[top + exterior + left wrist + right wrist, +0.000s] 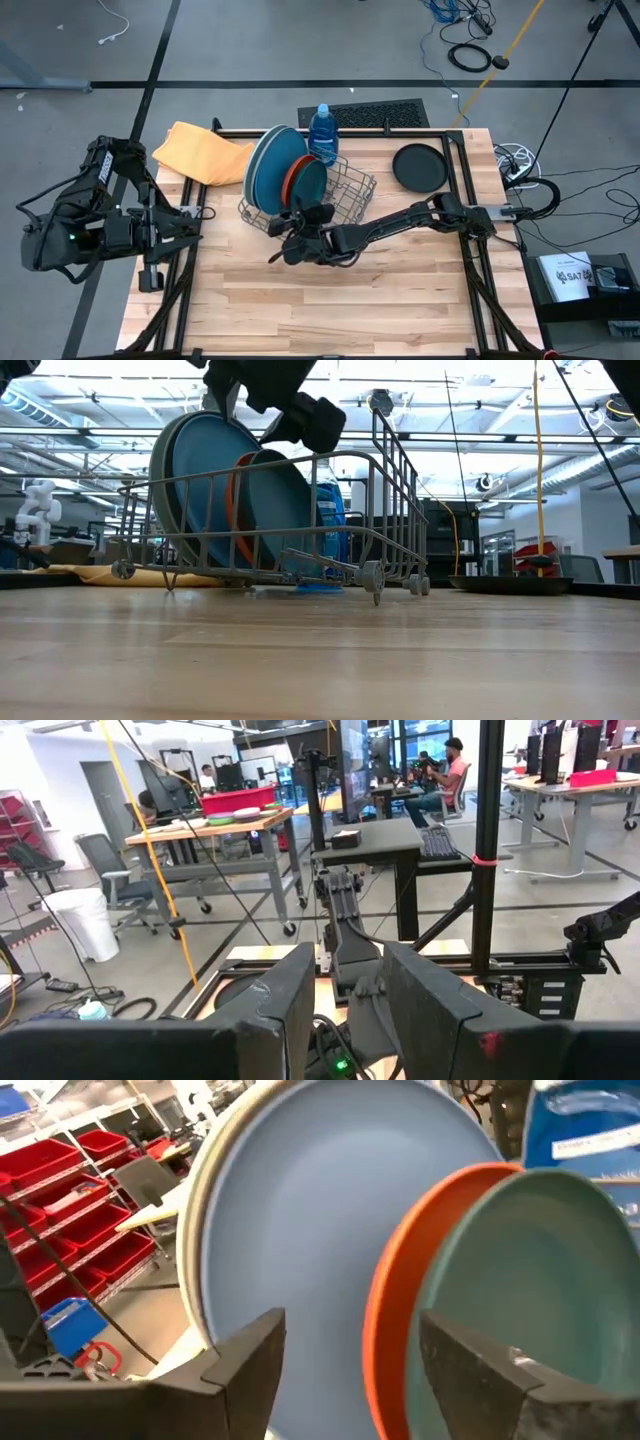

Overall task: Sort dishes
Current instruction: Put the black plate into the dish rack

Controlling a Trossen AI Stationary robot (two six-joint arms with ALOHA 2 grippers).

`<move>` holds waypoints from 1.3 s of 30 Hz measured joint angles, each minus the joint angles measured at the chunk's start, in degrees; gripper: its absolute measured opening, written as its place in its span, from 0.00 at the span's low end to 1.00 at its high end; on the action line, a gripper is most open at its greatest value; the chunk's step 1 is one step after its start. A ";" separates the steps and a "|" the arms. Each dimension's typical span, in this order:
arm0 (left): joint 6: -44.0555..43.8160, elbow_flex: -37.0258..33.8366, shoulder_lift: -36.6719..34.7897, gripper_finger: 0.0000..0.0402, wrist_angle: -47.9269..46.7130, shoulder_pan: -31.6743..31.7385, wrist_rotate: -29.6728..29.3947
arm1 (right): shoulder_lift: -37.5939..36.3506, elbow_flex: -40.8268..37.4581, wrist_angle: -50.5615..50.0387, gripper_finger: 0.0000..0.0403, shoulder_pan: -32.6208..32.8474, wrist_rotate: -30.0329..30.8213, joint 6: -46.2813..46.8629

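Note:
A wire rack (345, 195) holds the plates on edge: three large ones, grey, blue and light blue (268, 165) (330, 1230), then an orange plate (291, 178) (395, 1310) and a dark teal plate (311, 182) (530, 1270). The black plate (420, 167) lies flat near the table's far right. My right gripper (293, 224) (350, 1380) hovers open over the rack's near side. Its fingers stand to either side of the orange plate's rim without touching it. My left gripper (350, 1010) waits open off the table's left edge (150, 240).
A blue bottle (323, 133) stands just behind the rack at the far edge. A folded yellow cloth (200, 152) lies at the far left corner. The near half of the wooden table (330, 300) is bare. People sit at desks in the room beyond.

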 joint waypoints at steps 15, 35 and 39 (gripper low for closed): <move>-0.12 0.00 0.25 0.31 0.01 0.00 0.00 | -0.24 10.90 4.98 0.56 3.58 -0.20 -41.85; -1.46 -0.09 2.73 0.31 -0.49 3.22 -0.03 | 0.04 27.89 -29.76 0.56 18.54 -19.32 -47.34; -1.46 -0.09 3.39 0.31 -0.63 4.95 0.00 | 1.06 27.76 -45.17 0.56 18.95 -20.19 -34.83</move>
